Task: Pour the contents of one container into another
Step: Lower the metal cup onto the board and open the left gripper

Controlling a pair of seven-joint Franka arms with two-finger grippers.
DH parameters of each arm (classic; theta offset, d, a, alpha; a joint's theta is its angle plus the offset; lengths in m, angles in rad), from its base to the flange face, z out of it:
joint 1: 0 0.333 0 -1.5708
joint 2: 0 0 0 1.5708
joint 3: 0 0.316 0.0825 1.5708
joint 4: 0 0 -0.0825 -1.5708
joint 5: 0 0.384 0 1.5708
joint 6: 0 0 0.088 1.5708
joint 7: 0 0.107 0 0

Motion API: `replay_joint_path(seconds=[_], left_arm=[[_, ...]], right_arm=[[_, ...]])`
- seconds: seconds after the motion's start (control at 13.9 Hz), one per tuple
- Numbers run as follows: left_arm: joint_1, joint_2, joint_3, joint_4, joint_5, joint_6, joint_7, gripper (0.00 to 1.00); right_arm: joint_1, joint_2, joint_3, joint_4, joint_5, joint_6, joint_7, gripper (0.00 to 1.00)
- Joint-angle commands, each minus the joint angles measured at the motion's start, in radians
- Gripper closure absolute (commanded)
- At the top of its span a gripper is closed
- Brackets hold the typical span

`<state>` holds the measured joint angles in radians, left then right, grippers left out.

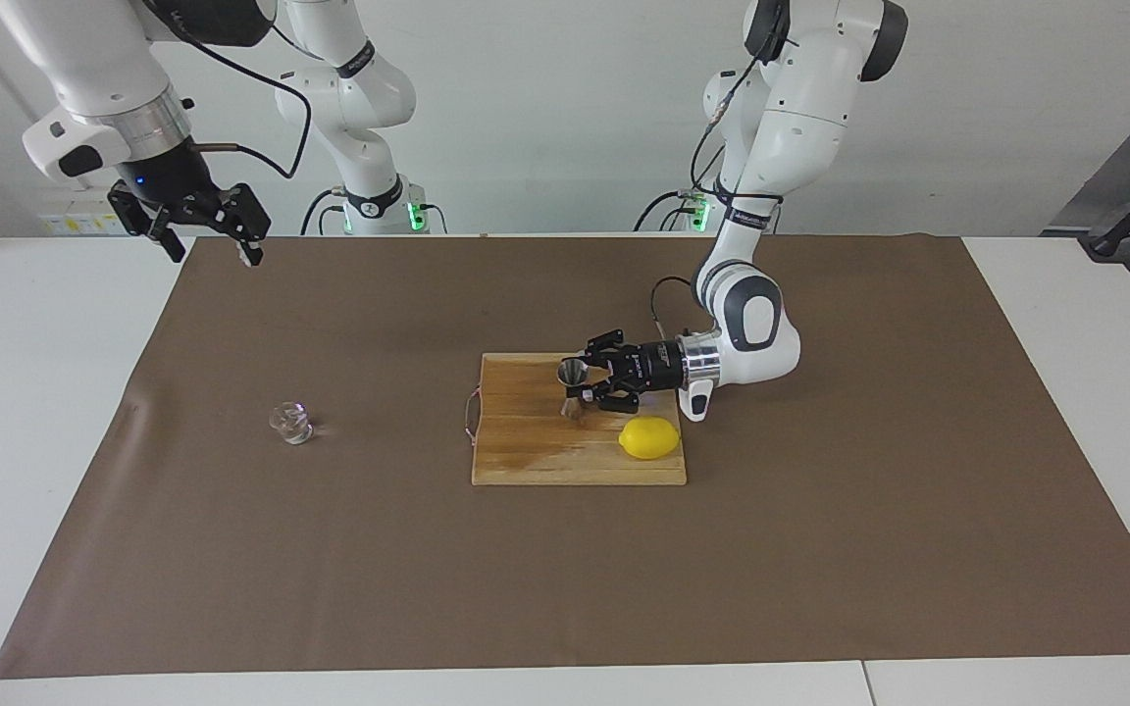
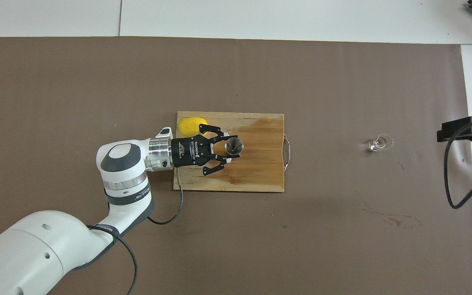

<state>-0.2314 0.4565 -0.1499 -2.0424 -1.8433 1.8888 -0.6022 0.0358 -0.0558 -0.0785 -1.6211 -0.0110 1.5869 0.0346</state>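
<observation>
A wooden board [image 1: 545, 451] sits in the middle of a big brown mat [image 1: 820, 549] on the table. A little shiny metal jigger [image 1: 572, 388] stands upright on the board, and it looks like two small cones stuck together. The left gripper [image 1: 587, 384] reaches in from the side, low over the board, with its fingers [image 2: 222, 136] around the jigger. I cannot tell if the fingers are squeezing it or have let go of it. A yellow lemon [image 1: 648, 437] lies on the board too, just beside the gripper and farther from the robots than it. The tiny clear glass cup [image 1: 291, 424] stands by itself on the mat, well apart from the board, toward the right arm's end of the table. The right gripper [image 1: 207, 235] waits up in the air over the edge of the mat near its own base, with its fingers spread wide and nothing in them.
</observation>
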Motion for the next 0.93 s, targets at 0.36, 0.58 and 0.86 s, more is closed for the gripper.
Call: replay_joint_path(seconds=[0.36, 0.58, 0.86], left_arm=[[0.000, -0.004, 0.026, 0.022, 0.031, -0.002, -0.005, 0.00], [0.000, -0.010, 0.084, 0.053, 0.136, -0.030, -0.008, 0.00], [-0.008, -0.039, 0.179, 0.115, 0.370, -0.094, -0.014, 0.00]], right_arm=[[-0.002, -0.022, 0.000, -0.023, 0.014, 0.001, -0.001, 0.00], [-0.002, -0.022, 0.000, -0.023, 0.016, 0.001, -0.001, 0.00], [-0.002, -0.022, 0.000, -0.023, 0.016, 0.001, -0.001, 0.00]])
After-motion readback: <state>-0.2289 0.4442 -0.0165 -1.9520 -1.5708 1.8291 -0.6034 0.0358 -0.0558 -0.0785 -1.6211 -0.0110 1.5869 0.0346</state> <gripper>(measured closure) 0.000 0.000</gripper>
